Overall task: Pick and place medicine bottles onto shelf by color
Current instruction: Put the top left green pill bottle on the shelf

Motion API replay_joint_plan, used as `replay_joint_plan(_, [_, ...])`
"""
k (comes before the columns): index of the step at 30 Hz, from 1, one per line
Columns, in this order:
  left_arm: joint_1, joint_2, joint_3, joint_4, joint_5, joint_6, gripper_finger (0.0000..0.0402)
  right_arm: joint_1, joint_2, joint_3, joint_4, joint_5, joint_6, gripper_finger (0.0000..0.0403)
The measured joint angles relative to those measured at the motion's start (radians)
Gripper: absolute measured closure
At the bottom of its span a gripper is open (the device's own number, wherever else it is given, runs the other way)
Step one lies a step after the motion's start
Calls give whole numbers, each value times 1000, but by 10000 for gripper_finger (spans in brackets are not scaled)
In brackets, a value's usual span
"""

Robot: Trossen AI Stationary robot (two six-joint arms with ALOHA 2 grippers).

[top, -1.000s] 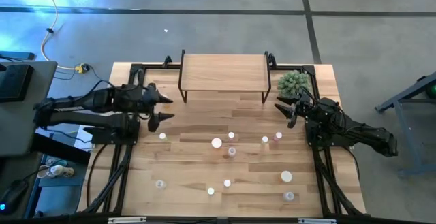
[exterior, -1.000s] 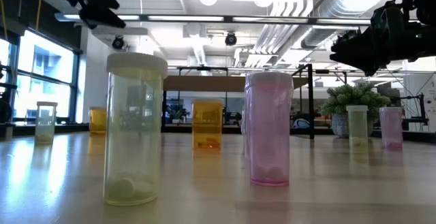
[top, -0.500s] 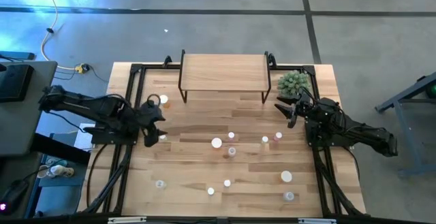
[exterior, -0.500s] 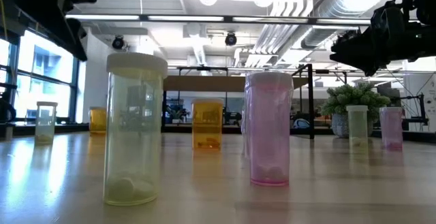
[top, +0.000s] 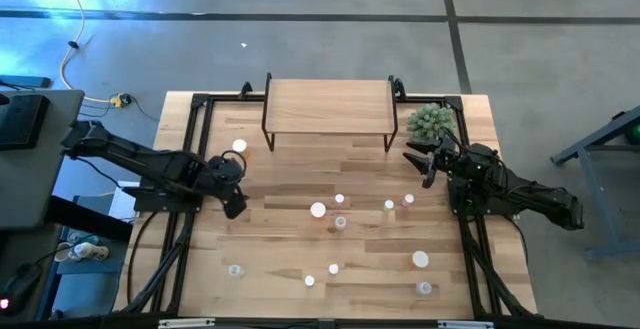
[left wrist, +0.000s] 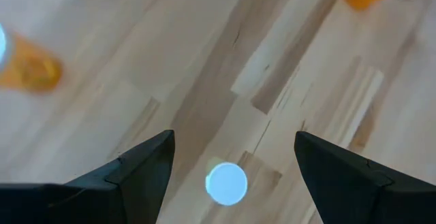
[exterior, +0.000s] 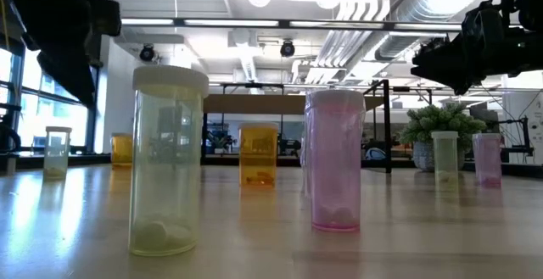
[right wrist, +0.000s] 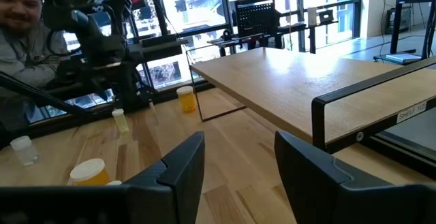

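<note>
The left gripper [top: 236,207] hangs low in front of the shelf's [top: 327,106] left end, its spread fingers still above a white-capped bottle [left wrist: 226,182]; that bottle's body colour is hidden under the cap and the gripper covers it from above. An orange bottle [top: 240,148] stands just left of the shelf's left legs. The right gripper [top: 418,162] waits off the shelf's right front corner beside the potted plant [top: 431,121], fingers apart. Other medicine bottles [top: 340,222] scatter well in front of the shelf, colours hard to tell from above
</note>
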Motion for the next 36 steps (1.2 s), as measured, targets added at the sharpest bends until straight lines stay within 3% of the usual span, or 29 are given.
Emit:
replay_joint_plan(6, [0, 82, 0, -60, 17, -120, 108, 0, 0, 0, 0, 0, 0, 233])
replay_joint_plan(12, [-3, 146, 0, -53, 68, -122, 108, 0, 0, 0, 0, 0, 0, 233])
replay_joint_plan(25, [-58, 237, 0, -43, 37, -190, 109, 0, 0, 0, 0, 0, 0, 233])
replay_joint_plan(36, [-58, 275, 0, -41, 61, -205, 194, 0, 0, 0, 0, 0, 0, 233])
